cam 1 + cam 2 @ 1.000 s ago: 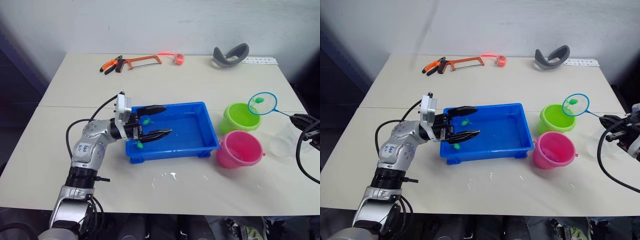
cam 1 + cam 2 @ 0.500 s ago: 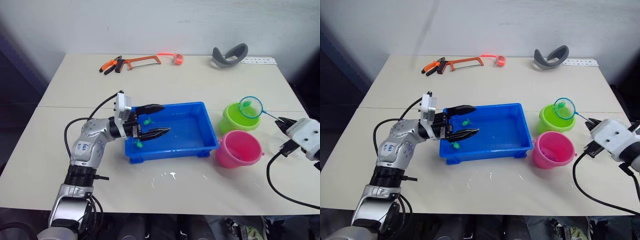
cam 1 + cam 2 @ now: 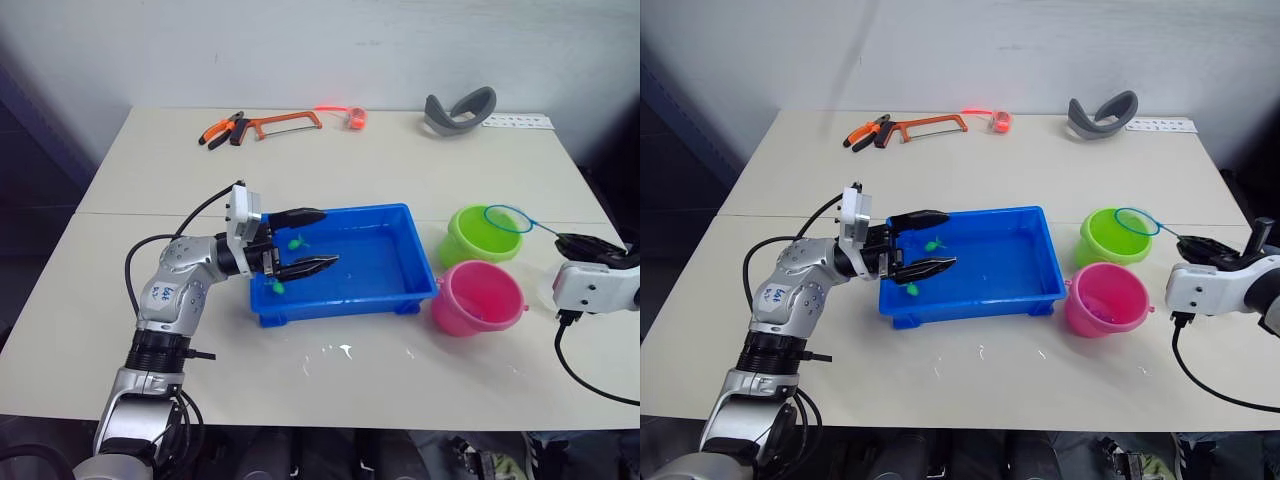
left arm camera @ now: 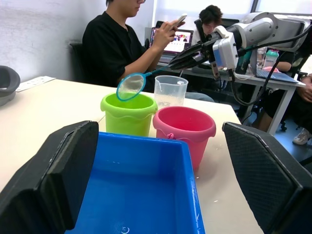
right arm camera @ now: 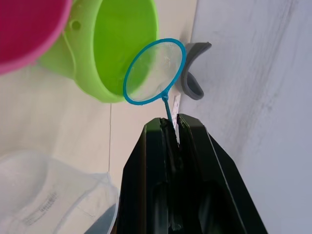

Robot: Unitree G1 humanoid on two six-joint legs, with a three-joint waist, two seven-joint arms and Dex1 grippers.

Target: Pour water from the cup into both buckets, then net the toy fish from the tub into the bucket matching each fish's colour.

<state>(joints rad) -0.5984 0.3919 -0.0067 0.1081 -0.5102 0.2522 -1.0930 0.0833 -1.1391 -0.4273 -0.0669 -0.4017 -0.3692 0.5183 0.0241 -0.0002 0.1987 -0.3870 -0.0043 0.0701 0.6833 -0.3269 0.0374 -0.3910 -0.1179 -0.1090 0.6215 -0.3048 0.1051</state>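
My left gripper (image 3: pixel 330 237) hangs open over the left end of the blue tub (image 3: pixel 340 302). Two green toy fish (image 3: pixel 295 241) (image 3: pixel 277 288) lie in the tub near its fingers. My right gripper (image 5: pixel 170 119) is shut on the thin handle of the net (image 3: pixel 507 218). The blue hoop is held tipped over the right rim of the lime green bucket (image 3: pixel 475 235), and its mesh looks empty. The pink bucket (image 3: pixel 478 296) stands just in front of the green one. The clear cup (image 4: pixel 170 90) stands to the right of the buckets, beside my right gripper.
A hacksaw (image 3: pixel 285 122), orange pliers (image 3: pixel 222 130), a small orange item (image 3: pixel 355 116) and a grey curved object (image 3: pixel 460 110) lie along the table's far edge. Water drops (image 3: pixel 340 350) spot the table before the tub. People sit at a desk (image 4: pixel 146 44) beyond the table.
My right gripper has moved in, lowered and turned the net over the green bucket. The green fish seen in the net earlier no longer shows there. The left arm has stayed put.
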